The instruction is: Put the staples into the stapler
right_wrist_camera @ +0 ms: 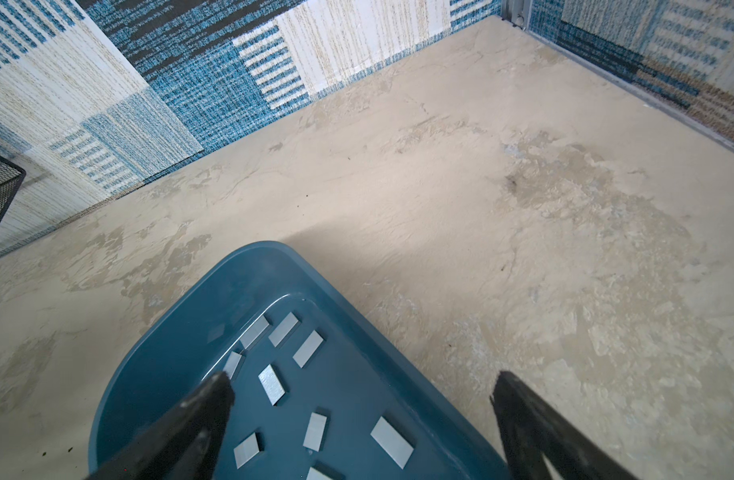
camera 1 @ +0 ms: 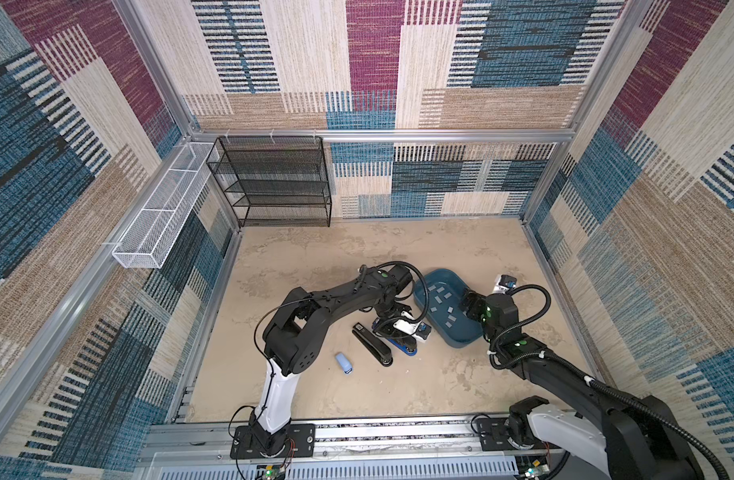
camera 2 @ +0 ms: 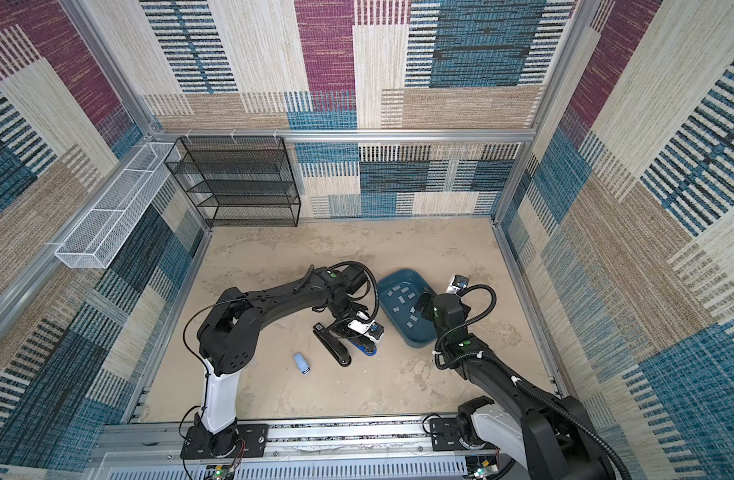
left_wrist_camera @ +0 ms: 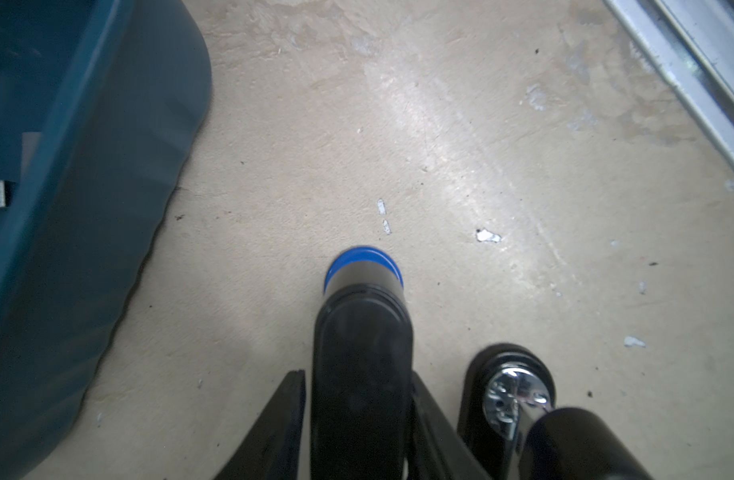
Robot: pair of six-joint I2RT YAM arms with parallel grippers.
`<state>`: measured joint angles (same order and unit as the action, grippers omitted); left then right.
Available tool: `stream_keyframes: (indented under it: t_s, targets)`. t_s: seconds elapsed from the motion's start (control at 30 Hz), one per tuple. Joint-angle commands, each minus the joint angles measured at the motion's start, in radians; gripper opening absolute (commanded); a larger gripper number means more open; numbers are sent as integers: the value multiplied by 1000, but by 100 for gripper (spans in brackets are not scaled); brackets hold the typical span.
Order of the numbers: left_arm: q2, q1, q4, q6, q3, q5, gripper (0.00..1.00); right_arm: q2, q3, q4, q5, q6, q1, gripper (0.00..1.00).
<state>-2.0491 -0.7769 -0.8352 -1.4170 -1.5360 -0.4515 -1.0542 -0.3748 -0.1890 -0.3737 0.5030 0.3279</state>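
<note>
Top views both show the staples (camera 1: 438, 299) scattered in the teal tray (camera 1: 459, 343), left wrist has the left gripper (left_wrist_camera: 357, 374) straddling the black-and-blue stapler (left_wrist_camera: 363, 328), clamped or not I cannot tell, right wrist shows the right gripper (right_wrist_camera: 362, 381) gaping wide over that tray.

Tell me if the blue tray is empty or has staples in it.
Not empty. The blue tray holds the staples: grey strips lie scattered on its floor in the right wrist view and both top views.
</note>
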Motion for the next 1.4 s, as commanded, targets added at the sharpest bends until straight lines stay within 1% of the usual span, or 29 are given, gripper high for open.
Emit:
stream_keyframes:
  t_s: [0.0, 0.03, 0.1, 0.13, 0.17, 0.2, 0.27, 0.37, 0.4, 0.5, 0.53, 0.57, 0.67, 0.8, 0.93, 1.0, 1.13, 1.37]
  targets:
    - [0, -1, -28, -26, -12, -19, 39, -3, -4, -24, 5, -1, 1, 100]
    - [-2, 0, -30, -27, -14, -19, 37, -3, -5, -24, 5, -2, 1, 100]
    - [-6, -1, -44, -33, -23, -21, 28, 0, -5, -23, 8, -4, 1, 100]
    - [-12, -1, -57, -38, -32, -21, 19, 4, -7, -19, 6, -6, 1, 100]
    - [-15, 0, -78, -47, -42, -22, 8, 11, -8, -15, 14, -10, 1, 100]
    - [-15, -1, -95, -56, -51, -22, 0, 23, -7, -16, 31, -18, 1, 99]
    - [-4, 2, -115, -68, -53, -19, 0, 70, 3, -45, 129, -57, 2, 92]
    - [41, 24, -138, -81, -50, -47, 0, 166, 46, -142, 312, -113, 24, 76]
    - [59, 34, -142, -85, -47, -61, 0, 193, 62, -169, 340, -125, 43, 72]
    - [116, 89, -142, -114, -35, -120, 0, 269, 101, -220, 373, -154, 134, 62]
    - [123, 113, -142, -117, -38, -171, 0, 289, 113, -235, 383, -164, 170, 59]
    - [127, 137, -142, -115, -42, -197, 0, 304, 123, -251, 397, -174, 205, 56]
    - [131, 183, -145, -118, -31, -246, 0, 327, 158, -295, 413, -197, 299, 48]
    - [125, 196, -145, -151, -4, -287, 0, 299, 199, -363, 427, -228, 384, 42]
    - [113, 232, -145, -184, -6, -376, 0, 199, 217, -445, 461, -266, 456, 39]
    - [112, 240, -145, -190, -7, -395, 0, 130, 216, -481, 460, -283, 485, 39]
    - [114, 240, -145, -187, -5, -399, 0, 12, 195, -513, 449, -299, 494, 38]
    - [142, 228, -145, -180, 9, -388, 0, -95, 142, -533, 459, -345, 495, 35]
